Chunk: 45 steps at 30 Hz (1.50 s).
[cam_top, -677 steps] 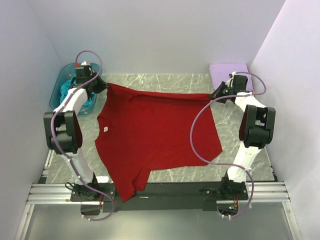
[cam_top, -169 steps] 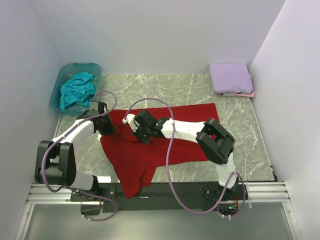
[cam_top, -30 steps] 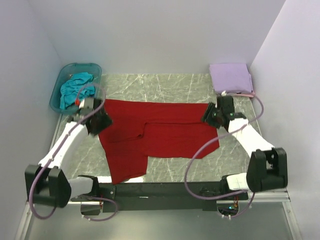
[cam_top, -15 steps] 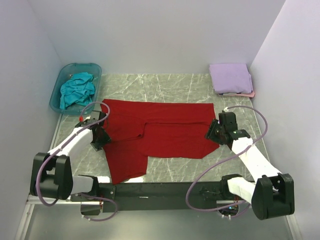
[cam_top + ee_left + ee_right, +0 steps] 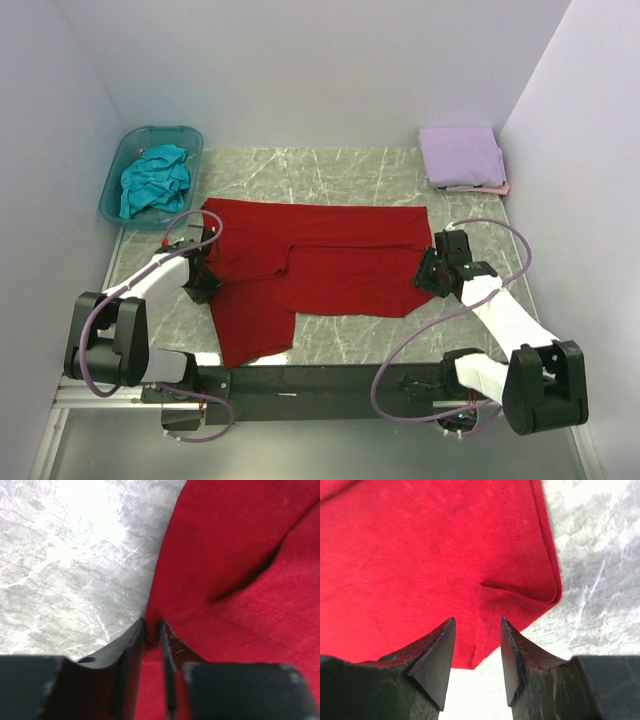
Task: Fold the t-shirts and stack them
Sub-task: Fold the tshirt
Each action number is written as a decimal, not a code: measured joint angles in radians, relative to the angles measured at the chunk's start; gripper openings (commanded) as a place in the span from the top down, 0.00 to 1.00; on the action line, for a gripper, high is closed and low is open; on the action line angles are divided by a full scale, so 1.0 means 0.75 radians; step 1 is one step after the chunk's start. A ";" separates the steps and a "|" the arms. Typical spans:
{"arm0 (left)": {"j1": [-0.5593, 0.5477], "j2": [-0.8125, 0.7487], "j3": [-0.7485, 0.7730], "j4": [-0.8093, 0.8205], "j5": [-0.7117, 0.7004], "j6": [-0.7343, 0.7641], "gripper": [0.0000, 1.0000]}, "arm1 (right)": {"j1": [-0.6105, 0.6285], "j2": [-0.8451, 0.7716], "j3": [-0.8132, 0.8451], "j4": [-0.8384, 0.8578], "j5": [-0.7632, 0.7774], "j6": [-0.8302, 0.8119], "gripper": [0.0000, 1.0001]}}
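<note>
Now the deep red t-shirt (image 5: 330, 265) is lying half folded on the tabletop (image 5: 300, 170), the left hand (image 5: 152, 629) is pinching its edge narrowly, and the right hand (image 5: 478, 630) is hovering open astride a corner, probably needing to grip before the next fold.

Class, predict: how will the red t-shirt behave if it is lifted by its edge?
Probably floppy: the red t-shirt lies flat with soft folds, so it should sag between grip points. Likely light: its thin edge bunches in the left gripper. Pushed, it would probably wrinkle rather than slide whole.
</note>
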 measured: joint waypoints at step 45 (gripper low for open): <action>-0.086 0.005 0.004 0.006 -0.062 0.001 0.99 | 0.144 0.555 0.326 -0.263 0.267 0.107 0.60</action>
